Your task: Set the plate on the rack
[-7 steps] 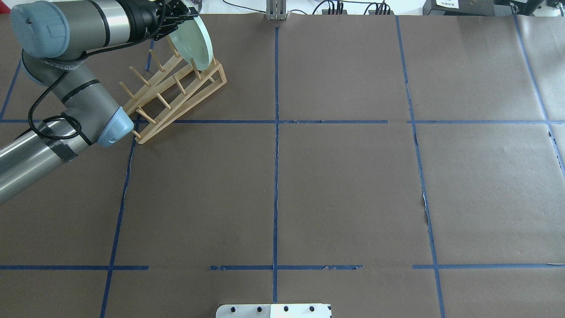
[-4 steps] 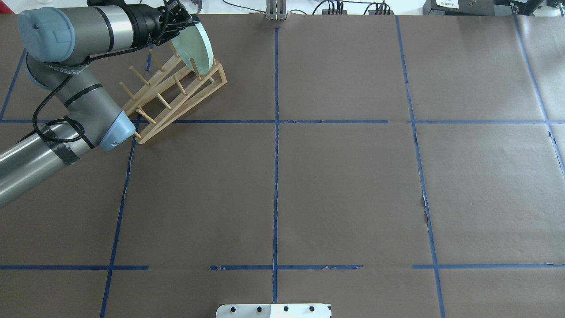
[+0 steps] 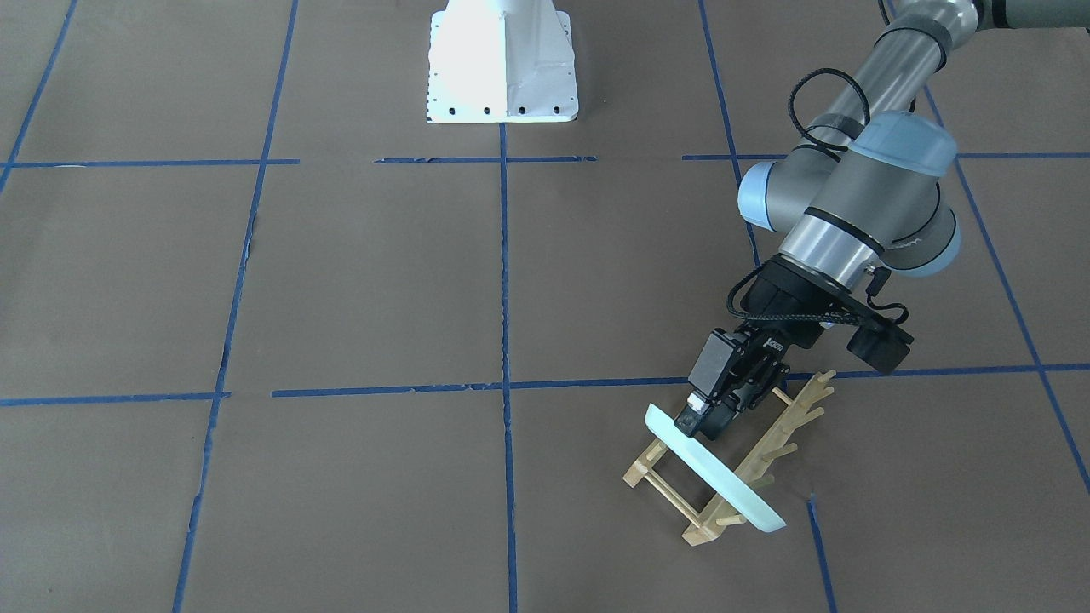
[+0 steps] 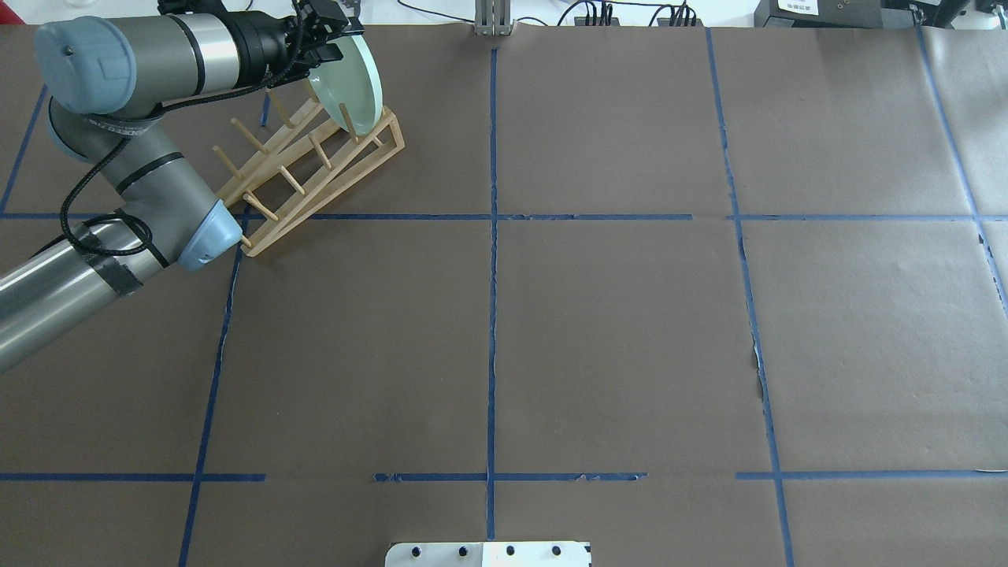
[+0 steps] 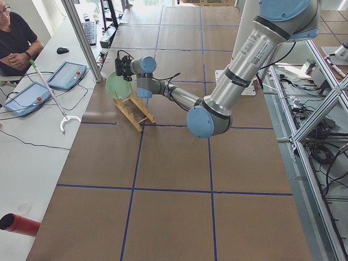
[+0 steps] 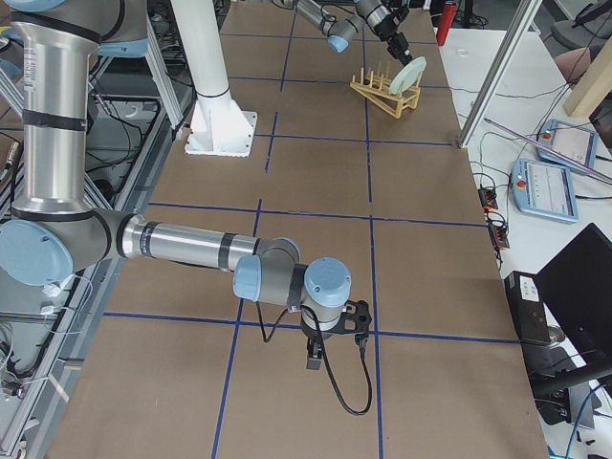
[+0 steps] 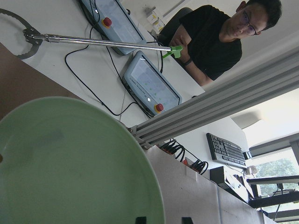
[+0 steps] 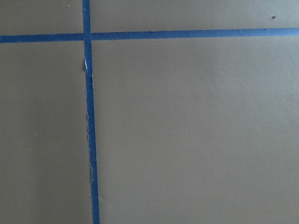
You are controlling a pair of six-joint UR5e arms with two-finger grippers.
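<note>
The pale green plate [image 4: 353, 83] stands on edge at the far end of the wooden rack [image 4: 315, 169], its lower edge down between the end pegs. My left gripper [image 4: 337, 35] is at the plate's top rim, and its fingers are opening around it. From the front, the gripper [image 3: 700, 423] sits on the upper end of the tilted plate [image 3: 724, 481], above the rack [image 3: 792, 426]. In the left wrist view the plate [image 7: 70, 163] fills the lower left, its rim between the two fingertips. My right gripper [image 6: 316, 356] hangs low over the paper; I cannot tell its state.
The table is covered in brown paper with blue tape lines. The white robot base [image 3: 502, 60] stands at the near middle edge. An aluminium post [image 4: 492, 20] and cables line the far edge. A seated operator [image 5: 13, 41] and touch pendants [image 5: 65, 73] are beyond it.
The left gripper and plate have shifted slightly down over the rack's far end. The plate's face has turned a little more toward the overhead camera.
</note>
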